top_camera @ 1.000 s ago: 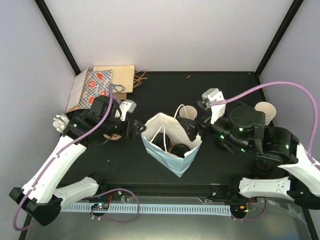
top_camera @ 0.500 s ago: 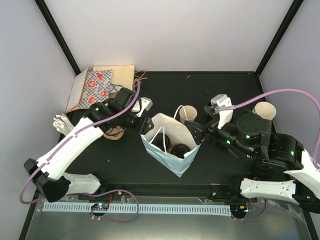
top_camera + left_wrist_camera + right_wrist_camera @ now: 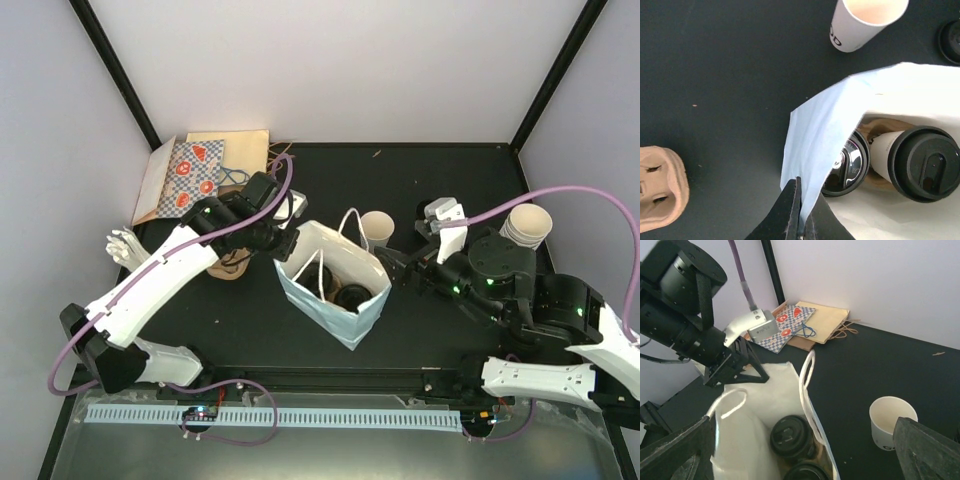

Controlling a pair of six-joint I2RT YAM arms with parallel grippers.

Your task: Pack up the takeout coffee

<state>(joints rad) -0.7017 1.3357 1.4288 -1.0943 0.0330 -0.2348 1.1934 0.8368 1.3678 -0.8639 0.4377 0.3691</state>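
Note:
The light blue paper bag stands open mid-table. Two takeout coffee cups with black lids sit inside, one cream cup clear in the left wrist view beside a second lid. My left gripper is shut on the bag's left rim, the paper pinched between its jaws. My right gripper stands open just right of the bag with nothing between its fingers. From the right wrist I look down on the bag and the lidded cups.
An empty lidless paper cup stands behind the bag. A stack of cups is at the far right. The brown cardboard carrier lies left of the bag under my left arm. Flat paper bags lie back left.
My left gripper moved right onto the bag's rim and shut on it. The right gripper drew back a little to the right. The bag shifted slightly left.

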